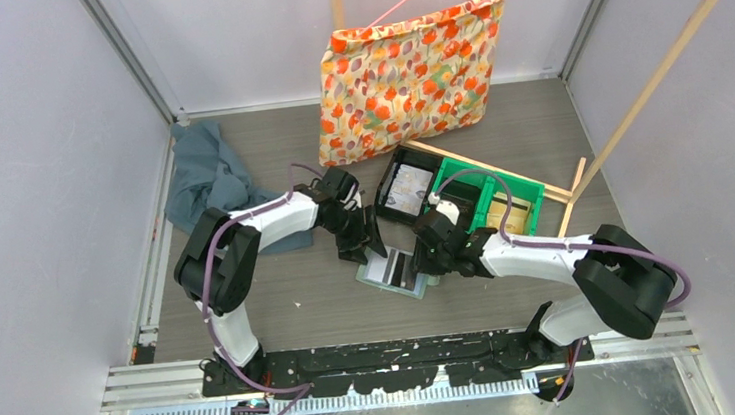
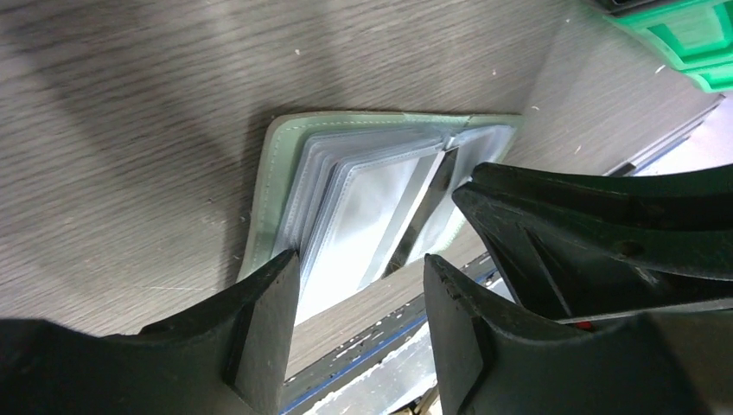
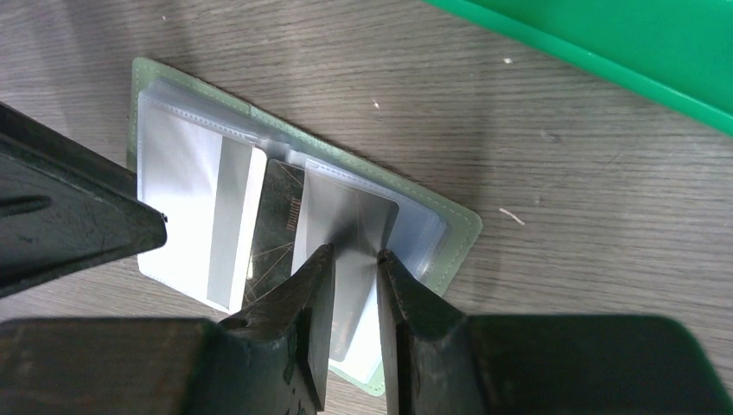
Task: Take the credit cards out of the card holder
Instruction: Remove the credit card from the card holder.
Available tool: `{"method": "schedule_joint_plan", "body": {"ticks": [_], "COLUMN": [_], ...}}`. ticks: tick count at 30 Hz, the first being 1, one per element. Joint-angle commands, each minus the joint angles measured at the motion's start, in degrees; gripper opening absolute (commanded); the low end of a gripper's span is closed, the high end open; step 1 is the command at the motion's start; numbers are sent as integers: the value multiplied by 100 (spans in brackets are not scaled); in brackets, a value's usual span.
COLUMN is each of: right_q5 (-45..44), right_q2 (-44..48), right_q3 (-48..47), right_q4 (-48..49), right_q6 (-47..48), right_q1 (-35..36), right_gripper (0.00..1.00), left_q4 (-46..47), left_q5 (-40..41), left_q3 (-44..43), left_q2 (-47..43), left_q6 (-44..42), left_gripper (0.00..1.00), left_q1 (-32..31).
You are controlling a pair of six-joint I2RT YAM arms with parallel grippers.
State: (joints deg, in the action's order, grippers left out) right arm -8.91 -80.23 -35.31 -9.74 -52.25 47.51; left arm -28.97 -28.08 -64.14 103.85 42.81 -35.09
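The pale sage-green card holder (image 1: 396, 271) lies open on the wood table between both arms. In the right wrist view the card holder (image 3: 449, 233) shows clear pockets holding a whitish card with a grey stripe (image 3: 200, 216), a dark card (image 3: 278, 216) and a silvery card (image 3: 350, 207). My right gripper (image 3: 354, 253) points down on the silvery card with its jaws a narrow gap apart. My left gripper (image 2: 359, 264) is open at the holder's back-left edge; its left fingertip (image 2: 281, 272) touches the stacked pockets. The left gripper (image 1: 367, 243) and right gripper (image 1: 428, 259) nearly meet over the holder.
A bright green bin (image 1: 492, 202) and a black tray (image 1: 407, 189) stand just behind the holder. A blue-grey cloth (image 1: 205, 176) lies at the back left. A floral bag (image 1: 412, 73) hangs from a wooden rack (image 1: 653, 72). The table's front edge (image 2: 380, 341) is close.
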Motion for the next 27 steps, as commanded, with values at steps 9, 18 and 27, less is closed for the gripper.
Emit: {"method": "schedule_joint_plan", "body": {"ticks": [9, 18, 27], "right_q5": [73, -139, -819], "right_q2": [-445, -49, 942], "right_q3": [13, -21, 25], "right_q4": [48, -414, -1332], "right_q6": [-127, -143, -118], "right_q1": [11, 9, 13], "right_gripper": [29, 30, 37], "left_q4": [390, 597, 714], "left_q5": [-719, -817, -892], "left_q3": [-70, -182, -401], "left_q2": [-360, -574, -373], "left_q6": [159, 515, 587], "left_gripper": [54, 54, 54], "left_q1": [-176, -480, -751]}}
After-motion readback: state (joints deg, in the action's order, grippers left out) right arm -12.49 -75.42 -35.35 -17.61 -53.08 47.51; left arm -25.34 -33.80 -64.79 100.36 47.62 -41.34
